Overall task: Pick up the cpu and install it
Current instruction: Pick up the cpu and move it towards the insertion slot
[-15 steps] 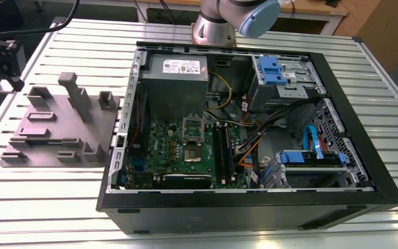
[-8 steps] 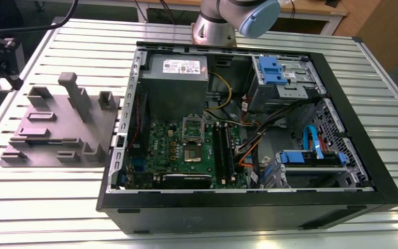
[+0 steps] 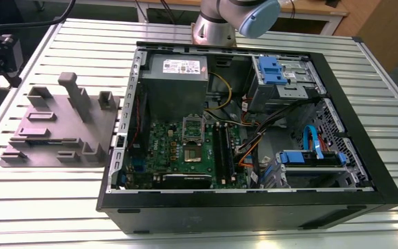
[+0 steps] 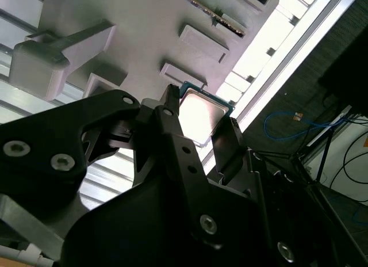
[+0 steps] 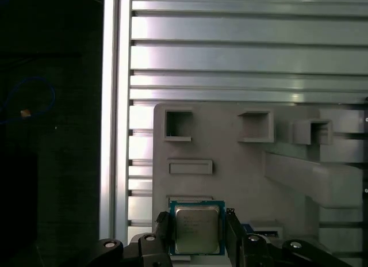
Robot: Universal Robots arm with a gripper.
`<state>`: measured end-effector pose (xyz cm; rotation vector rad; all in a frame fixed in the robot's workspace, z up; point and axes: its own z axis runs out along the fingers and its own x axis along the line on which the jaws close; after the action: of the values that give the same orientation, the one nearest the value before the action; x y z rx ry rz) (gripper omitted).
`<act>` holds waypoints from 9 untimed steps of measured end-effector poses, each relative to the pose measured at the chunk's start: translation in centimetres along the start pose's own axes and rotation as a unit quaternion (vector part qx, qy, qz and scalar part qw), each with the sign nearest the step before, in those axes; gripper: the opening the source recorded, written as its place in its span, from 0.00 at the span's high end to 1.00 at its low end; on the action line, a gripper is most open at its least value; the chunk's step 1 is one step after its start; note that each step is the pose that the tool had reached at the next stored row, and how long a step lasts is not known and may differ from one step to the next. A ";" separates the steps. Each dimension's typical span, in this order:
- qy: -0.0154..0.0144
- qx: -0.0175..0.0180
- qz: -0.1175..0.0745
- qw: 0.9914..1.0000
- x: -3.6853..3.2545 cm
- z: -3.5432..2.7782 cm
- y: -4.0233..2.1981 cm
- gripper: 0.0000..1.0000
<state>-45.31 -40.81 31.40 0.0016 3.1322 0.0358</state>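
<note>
The cpu (image 5: 196,228), a small square chip with a silvery top and a teal rim, sits between the two black fingers (image 5: 163,232) of my gripper (image 5: 197,235). The jaws press on its two opposite edges. In the second wrist view the cpu (image 4: 200,113) shows the same way inside the gripper (image 4: 198,122), held above the grey fixture plate (image 4: 144,31). In the exterior view the green motherboard (image 3: 174,150) lies in the open computer case (image 3: 254,202), and its socket (image 3: 193,154) is uncovered, with the hinged frame (image 3: 193,126) swung up.
The grey fixture plate (image 3: 60,124) with raised blocks and pockets lies on the slatted metal table (image 3: 47,197), on the exterior view's left of the case. The arm's base (image 3: 216,28) stands behind the case. Cables, blue drive bays (image 3: 310,158) and a grey power supply (image 3: 174,78) crowd the case.
</note>
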 end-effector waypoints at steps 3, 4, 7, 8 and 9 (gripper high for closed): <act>0.000 0.000 0.000 1.000 0.00 -0.21 0.01 0.53; 0.000 0.000 0.000 1.000 0.00 -0.28 0.01 0.53; 0.000 0.000 0.000 1.000 0.00 -0.51 0.01 0.53; 0.000 0.000 0.000 1.000 0.00 -0.59 0.01 0.53; 0.000 0.000 0.000 1.000 -0.01 -0.67 0.02 0.53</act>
<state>-45.31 -40.81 32.07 0.0016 3.1321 0.0358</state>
